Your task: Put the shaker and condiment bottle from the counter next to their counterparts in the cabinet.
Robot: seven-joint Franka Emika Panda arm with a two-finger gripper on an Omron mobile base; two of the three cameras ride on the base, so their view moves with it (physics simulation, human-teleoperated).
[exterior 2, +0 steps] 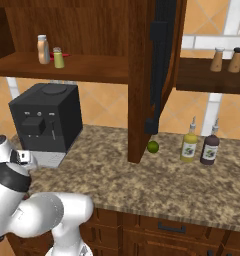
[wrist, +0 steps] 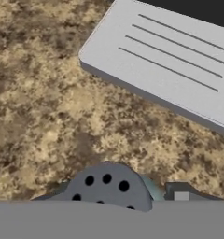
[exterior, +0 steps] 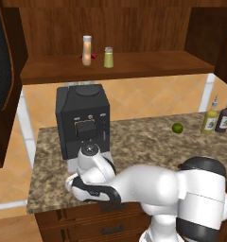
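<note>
End effector (wrist: pixel 132 198): low over the desk (wrist: pixel 48 93), pointing down beside the grey drip tray (wrist: pixel 170 70) of the black coffee machine (exterior: pixel 82 120). The shaker's (wrist: pixel 109 186) perforated silvery cap sits between the finger tips at the bottom of the hand view. Contact cannot be confirmed; whether the jaws are clamped on it or still clear of it cannot be told.

Cabinet (exterior: pixel 134 64) shelf: the orange bottle (exterior: pixel 87 50) stands upright, just left of the yellow-green shaker (exterior: pixel 109 57), with a small red item (exterior: pixel 81 57) behind them.

Desk, far right: a lime (exterior: pixel 177 127), an olive-yellow spouted bottle (exterior: pixel 210 118) and a dark brown spouted bottle (exterior: pixel 225 116), the two bottles side by side, well apart from the arm.
</note>
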